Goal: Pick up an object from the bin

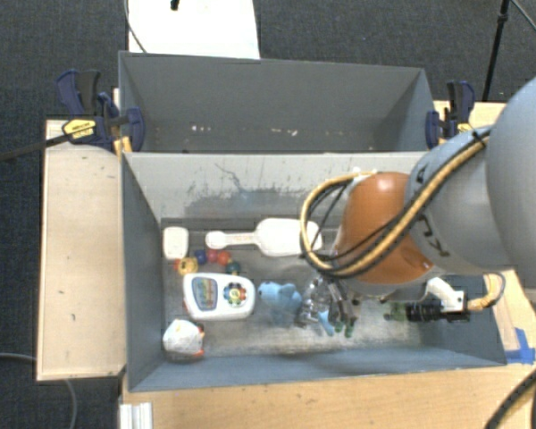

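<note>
My gripper (326,315) hangs low in the middle of the bin, below the orange cover, its fingers down at the bin floor. A blue soft toy-like thing (277,298) lies just to its left, touching or nearly touching the fingertips. Whether anything sits between the fingers I cannot tell. Left of the blue thing is a white toy phone with coloured buttons (217,295). A white scoop or brush with a long handle (266,237) lies behind them.
A white block (175,241) and small coloured beads (210,261) lie at the left back. A white-and-red crumpled thing (183,338) sits in the front left corner. A small green thing (424,311) lies at the right under the arm, beside a black cabled part of the arm itself.
</note>
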Controlling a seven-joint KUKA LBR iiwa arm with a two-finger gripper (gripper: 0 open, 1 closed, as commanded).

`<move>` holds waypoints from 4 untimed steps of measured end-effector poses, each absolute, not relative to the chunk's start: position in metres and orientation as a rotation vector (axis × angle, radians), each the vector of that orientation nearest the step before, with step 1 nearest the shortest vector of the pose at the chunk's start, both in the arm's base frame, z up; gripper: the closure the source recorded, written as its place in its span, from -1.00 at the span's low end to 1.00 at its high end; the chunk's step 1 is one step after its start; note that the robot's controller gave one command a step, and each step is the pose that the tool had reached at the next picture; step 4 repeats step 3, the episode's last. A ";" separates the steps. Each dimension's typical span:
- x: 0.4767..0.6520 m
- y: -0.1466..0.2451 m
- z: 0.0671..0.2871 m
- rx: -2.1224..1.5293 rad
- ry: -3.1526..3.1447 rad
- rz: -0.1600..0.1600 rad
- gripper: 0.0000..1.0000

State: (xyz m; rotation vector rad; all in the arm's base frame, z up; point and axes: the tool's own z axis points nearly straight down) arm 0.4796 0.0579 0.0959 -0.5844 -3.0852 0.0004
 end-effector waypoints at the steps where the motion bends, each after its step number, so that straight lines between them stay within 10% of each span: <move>1: 0.481 0.058 0.105 -0.584 -3.090 -0.002 1.00; 4: 0.480 0.058 0.123 -0.583 -3.088 -0.001 1.00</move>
